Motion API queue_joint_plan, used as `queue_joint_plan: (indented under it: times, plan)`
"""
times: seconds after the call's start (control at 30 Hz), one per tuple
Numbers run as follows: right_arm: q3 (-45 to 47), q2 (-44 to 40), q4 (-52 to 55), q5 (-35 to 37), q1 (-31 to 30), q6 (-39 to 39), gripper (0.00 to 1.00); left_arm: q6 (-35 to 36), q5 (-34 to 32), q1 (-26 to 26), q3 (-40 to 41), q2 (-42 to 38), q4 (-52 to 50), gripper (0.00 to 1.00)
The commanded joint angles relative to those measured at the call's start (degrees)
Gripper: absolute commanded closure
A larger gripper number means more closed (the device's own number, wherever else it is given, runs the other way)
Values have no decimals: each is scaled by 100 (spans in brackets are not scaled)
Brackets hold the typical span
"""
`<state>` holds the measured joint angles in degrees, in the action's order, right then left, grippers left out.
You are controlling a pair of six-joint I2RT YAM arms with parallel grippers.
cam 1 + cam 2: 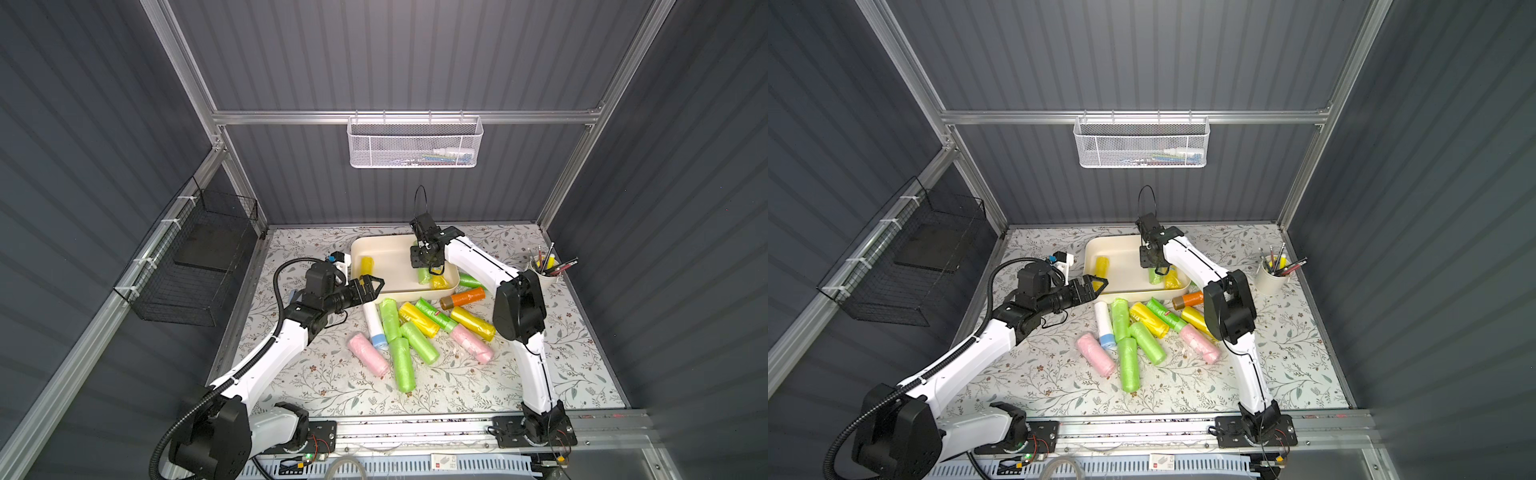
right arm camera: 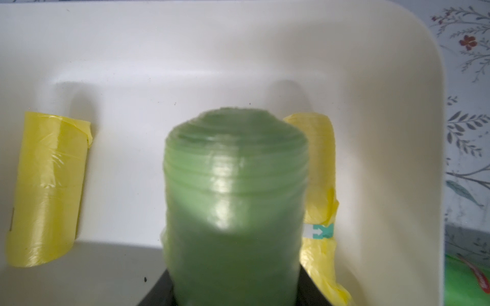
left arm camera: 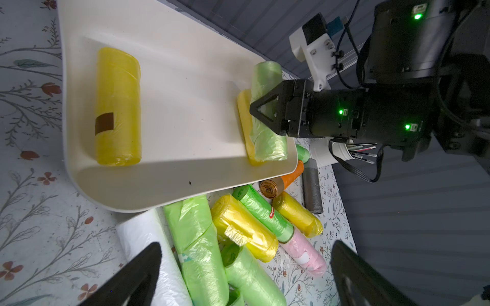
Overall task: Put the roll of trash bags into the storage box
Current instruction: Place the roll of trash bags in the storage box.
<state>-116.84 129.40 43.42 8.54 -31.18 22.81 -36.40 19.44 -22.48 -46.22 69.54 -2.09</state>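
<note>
Since the right gripper [image 1: 433,269] is clamped around the pale green roll [image 2: 236,198], we take that roll as the one being stowed. It hangs directly under the gripper, inside the storage box [image 1: 361,241] at its near right corner. Its long axis runs parallel to the yellow roll [image 2: 318,164] just beside it. We cannot quite tell whether it already rests on the box floor or leans on that neighbour. A second yellow roll [image 2: 47,185] lies well apart at the box's other end. The left gripper [image 1: 376,284], jaws wide and empty, hovers at the box's near rim, above the loose rolls [image 1: 415,328] heaped on the worktop [image 1: 332,386]. We judge release to be next.
</note>
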Motion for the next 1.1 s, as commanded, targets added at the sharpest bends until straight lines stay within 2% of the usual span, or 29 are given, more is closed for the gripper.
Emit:
queue_joint_plan:
  times: [0.0, 0.77, 0.87, 1.07]
  plan:
    - [-247, 87, 45, 177, 55, -75, 54, 60, -11, -25, -61, 59, 35, 0]
    - [-656, 741, 42, 310, 182, 86, 53, 93, -17, -28, 7, 114, 44, 0]
    - [-656, 771, 69, 471, 177, 169, 53, 155, -207, -28, -14, 95, -27, 0]
    - [-736, 878, 109, 728, 181, 99, 52, 150, -161, -28, -19, 130, -4, 0]
